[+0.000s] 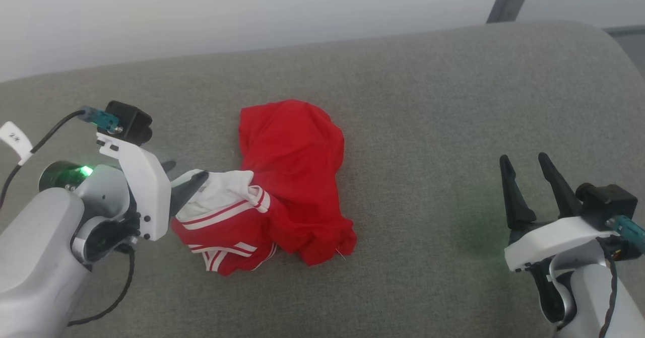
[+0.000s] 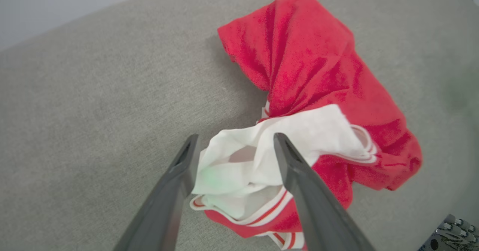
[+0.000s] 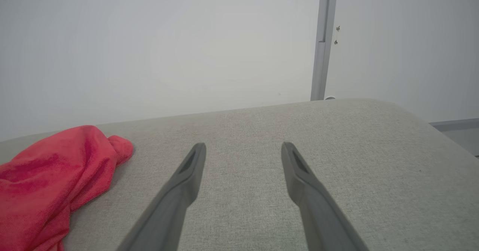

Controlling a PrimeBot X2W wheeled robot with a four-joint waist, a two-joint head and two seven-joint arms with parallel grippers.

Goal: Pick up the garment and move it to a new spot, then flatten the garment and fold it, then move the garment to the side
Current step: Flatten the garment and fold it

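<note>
Over at nine o'clock on the grey-covered table (image 1: 428, 76), the left tool (image 1: 187, 171) stands with its jaws spread as wide as they go, one dark finger on each side of the bunched white sleeve (image 1: 221, 189), gripping nothing yet. The garment (image 1: 295, 151) lies in a crumpled heap about the middle of the table. Its red body is piled toward twelve o'clock, and the sleeve and striped trim (image 1: 221, 222) spill out at its eight o'clock edge. It looks light, limp and thin, so I reckon it will sag and trail from whatever point is pinched, and a shallow bite on one layer may slip out. The doubled fabric where the sleeve meets its striped seam seems the firmest place to take hold, and it sits right between those fingers. Well apart from the heap, at four o'clock, the right tool (image 1: 523, 157) hovers over bare table, jaws equally wide, fingers pointing to twelve o'clock, holding nothing.
</note>
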